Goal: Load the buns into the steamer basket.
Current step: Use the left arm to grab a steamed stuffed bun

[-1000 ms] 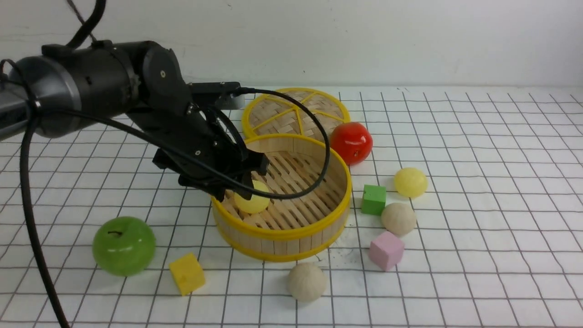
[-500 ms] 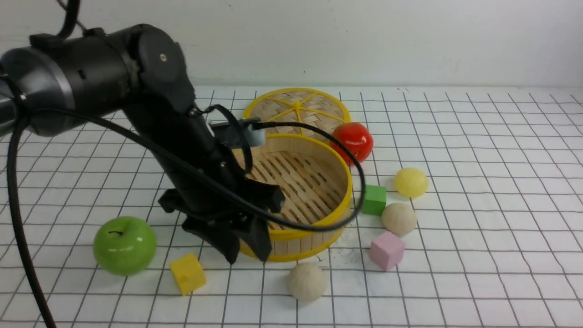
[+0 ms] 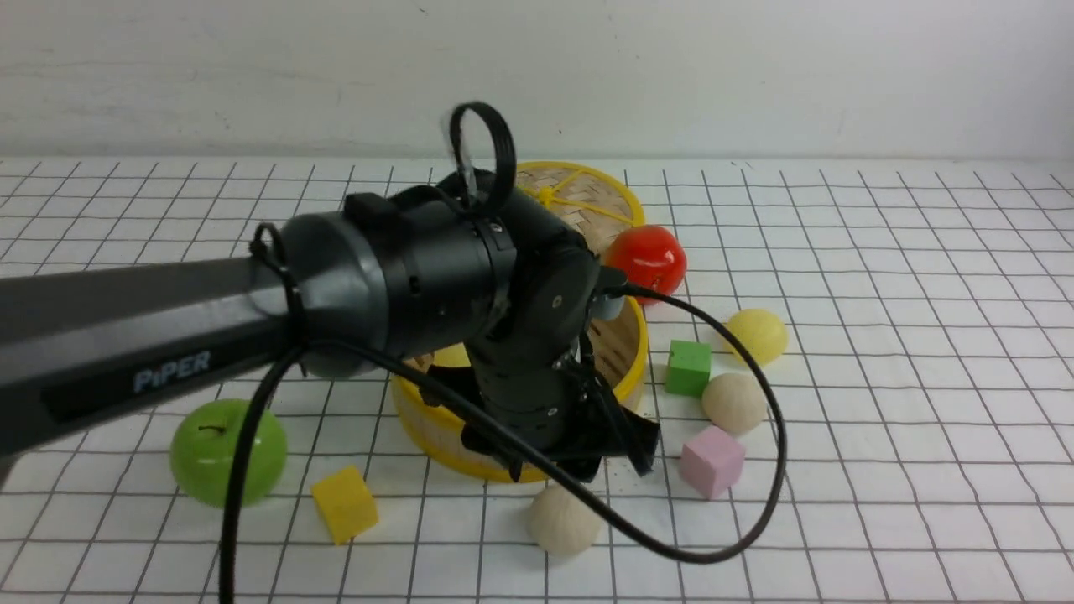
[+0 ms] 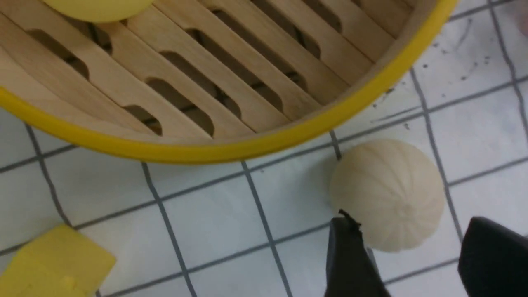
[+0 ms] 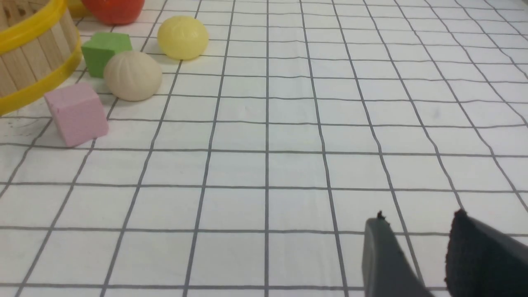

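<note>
The steamer basket [image 3: 415, 419] stands mid-table, mostly hidden behind my left arm. One pale yellow bun [image 3: 453, 356] lies inside it, also seen in the left wrist view [image 4: 99, 6]. A beige bun [image 3: 564, 520] lies on the cloth just in front of the basket. My left gripper [image 3: 617, 461] hangs open and empty just above it; in the left wrist view the bun [image 4: 387, 194] lies just beyond the open fingertips [image 4: 350, 255]. A second beige bun [image 3: 734, 403] and a yellow bun [image 3: 757, 335] lie right of the basket. My right gripper [image 5: 420, 218] is open and empty over bare cloth.
The flat woven lid [image 3: 587, 197] and a red apple [image 3: 648, 262] sit behind the basket. A green cube [image 3: 688, 367] and pink cube [image 3: 711, 461] lie by the right-hand buns. A green apple [image 3: 228, 453] and yellow cube [image 3: 344, 505] lie front left.
My left gripper left the yellow bun in the basket, came out over its front rim and swung right, to above the front beige bun. The other things have not moved.
</note>
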Controlling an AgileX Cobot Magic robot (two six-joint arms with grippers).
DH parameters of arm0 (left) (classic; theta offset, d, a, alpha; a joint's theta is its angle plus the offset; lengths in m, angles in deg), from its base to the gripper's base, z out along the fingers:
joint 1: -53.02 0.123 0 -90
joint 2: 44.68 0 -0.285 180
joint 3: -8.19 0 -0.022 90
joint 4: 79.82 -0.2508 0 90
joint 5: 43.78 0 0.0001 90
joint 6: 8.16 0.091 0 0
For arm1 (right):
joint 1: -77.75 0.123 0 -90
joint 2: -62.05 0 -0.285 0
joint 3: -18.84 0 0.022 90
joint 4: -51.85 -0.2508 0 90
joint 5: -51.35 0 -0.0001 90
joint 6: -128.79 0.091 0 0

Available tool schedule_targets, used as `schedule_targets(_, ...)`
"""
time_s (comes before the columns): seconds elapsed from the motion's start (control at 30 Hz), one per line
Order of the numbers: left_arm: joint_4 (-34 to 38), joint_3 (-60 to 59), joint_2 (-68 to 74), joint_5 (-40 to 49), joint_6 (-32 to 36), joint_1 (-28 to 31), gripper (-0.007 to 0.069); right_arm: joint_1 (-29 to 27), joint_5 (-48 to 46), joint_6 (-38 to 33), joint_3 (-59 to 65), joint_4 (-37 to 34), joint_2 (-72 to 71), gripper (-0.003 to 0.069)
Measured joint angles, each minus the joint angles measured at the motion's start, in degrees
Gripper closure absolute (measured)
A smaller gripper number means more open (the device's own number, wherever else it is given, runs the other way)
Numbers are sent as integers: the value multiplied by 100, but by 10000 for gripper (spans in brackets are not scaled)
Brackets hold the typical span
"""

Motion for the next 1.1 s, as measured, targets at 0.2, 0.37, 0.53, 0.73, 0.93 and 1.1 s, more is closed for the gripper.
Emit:
schedule_targets(0.2,71,0,288,-420,-57,0,313,0,0,0,0,0,0,419)
schedule_targets(0.37,120,0,546,-486,-73,0,361,0,0,0,0,0,0,419)
schedule_targets(0.53,86,0,729,-554,-73,0,379,0,0,0,0,0,0,419)
schedule_targets(0.73,75,0,777,-566,-49,0,426,0,0,0,0,0,0,419)
schedule_targets(0.93,75,21,777,-460,54,0,583,0,0,0,0,0,0,419)
schedule_targets(1.1,96,69,735,-341,160,0,631,0,0,0,0,0,0,419)
